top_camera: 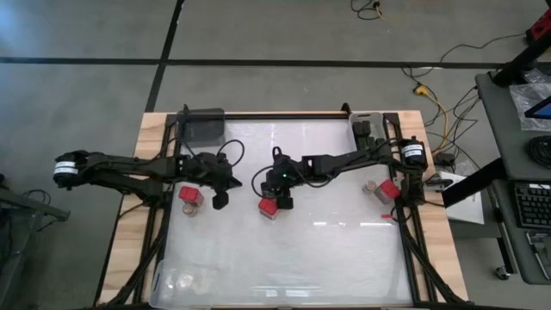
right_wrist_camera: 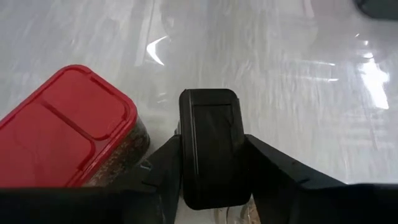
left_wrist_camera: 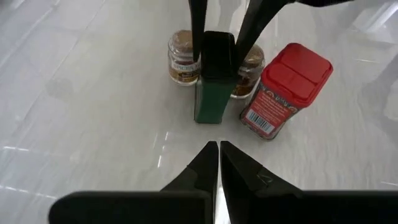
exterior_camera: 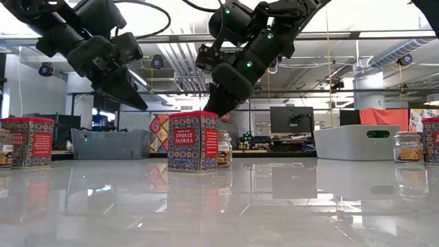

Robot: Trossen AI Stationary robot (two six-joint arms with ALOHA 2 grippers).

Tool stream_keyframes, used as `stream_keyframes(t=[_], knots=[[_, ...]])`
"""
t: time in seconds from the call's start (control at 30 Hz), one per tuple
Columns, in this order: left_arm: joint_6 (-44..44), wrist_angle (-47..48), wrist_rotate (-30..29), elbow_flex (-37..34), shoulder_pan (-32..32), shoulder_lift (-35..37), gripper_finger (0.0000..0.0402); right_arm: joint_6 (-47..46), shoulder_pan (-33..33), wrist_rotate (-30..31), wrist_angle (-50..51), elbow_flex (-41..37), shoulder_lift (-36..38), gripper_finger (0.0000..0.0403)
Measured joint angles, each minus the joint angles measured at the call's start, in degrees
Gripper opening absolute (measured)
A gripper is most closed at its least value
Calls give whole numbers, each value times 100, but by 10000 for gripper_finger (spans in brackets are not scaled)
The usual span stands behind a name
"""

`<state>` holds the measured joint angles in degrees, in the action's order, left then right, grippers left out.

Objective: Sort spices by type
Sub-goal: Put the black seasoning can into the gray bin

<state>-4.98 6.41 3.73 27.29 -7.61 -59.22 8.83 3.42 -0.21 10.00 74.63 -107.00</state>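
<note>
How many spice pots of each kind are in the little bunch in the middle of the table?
Red-lidded tin: 1
Black-lidded tin: 1
Round jars: 2
Total: 4

Glossy white tabletop is reflecting glare, framed by a pale raw-wood border. Red blocky spice tin is showing a smooth plastic lid; black blocky container is looking matt plastic. Round tan-topped jar is looking like clear glass.
</note>
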Motion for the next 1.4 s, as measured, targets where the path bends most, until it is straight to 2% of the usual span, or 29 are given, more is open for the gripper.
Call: stream_keyframes(t=[0.17, 0.33, 0.5, 0.6, 0.7, 0.9, 1.17, 1.27, 1.4], knots=[[-6, -185, 1, -1, 109, 99, 2, -71, 0, 1, 2, 0, 7, 128], [-8, -190, 0, -2, 129, 412, 2, -486, -4, 49, 90, 165, 94, 140], [-8, -182, -2, -1, 174, 844, 2, -656, -15, 113, 200, 449, 480, 136], [-2, -149, -3, -8, 208, 1064, 2, -850, -15, 409, 530, 468, 824, 129], [81, -150, -4, -32, 269, 1199, 2, -1155, -17, 1031, 1044, 453, 1290, 130], [242, -147, 23, -46, 423, 1241, 2, -2174, -81, 2859, 2571, 278, 2189, 139], [305, -186, 24, -46, 504, 1001, 2, -4681, -45, 5159, 4720, -581, 3473, 133], [375, -287, 24, -46, 525, 857, 2, -5422, 141, 5395, 5281, -1053, 3915, 137], [470, -736, 26, -46, 573, 620, 2, -5865, 658, 5417, 5389, -1823, 4420, 133]])
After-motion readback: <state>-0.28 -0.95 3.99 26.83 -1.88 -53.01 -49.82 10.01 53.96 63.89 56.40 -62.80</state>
